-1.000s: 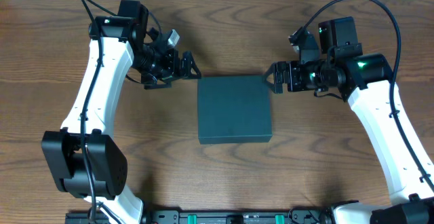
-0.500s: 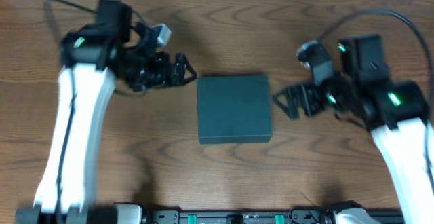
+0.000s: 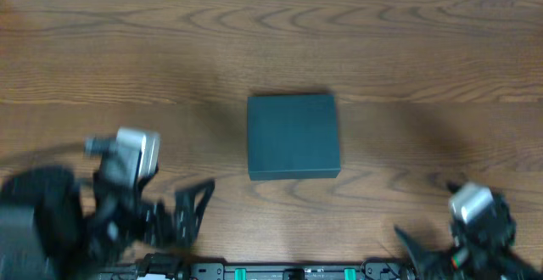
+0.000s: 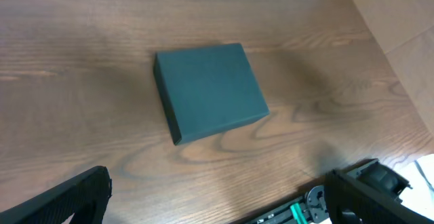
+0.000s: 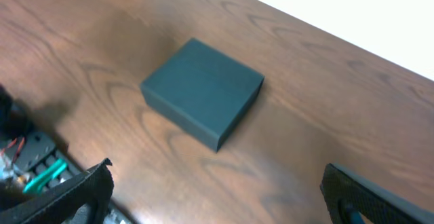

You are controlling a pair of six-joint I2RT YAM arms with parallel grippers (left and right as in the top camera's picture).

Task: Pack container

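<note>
Container, lid closed, sits at the middle of the bench; left hand and right hand hang wide open near the front edge, well apart from it. Rigid, matte and probably light, it looks best gripped across opposite side walls.

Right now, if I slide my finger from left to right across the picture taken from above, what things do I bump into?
left gripper → container → right gripper. Both grippers hang high by the near edge, and the container lies alone in the middle of the wooden table.
</note>
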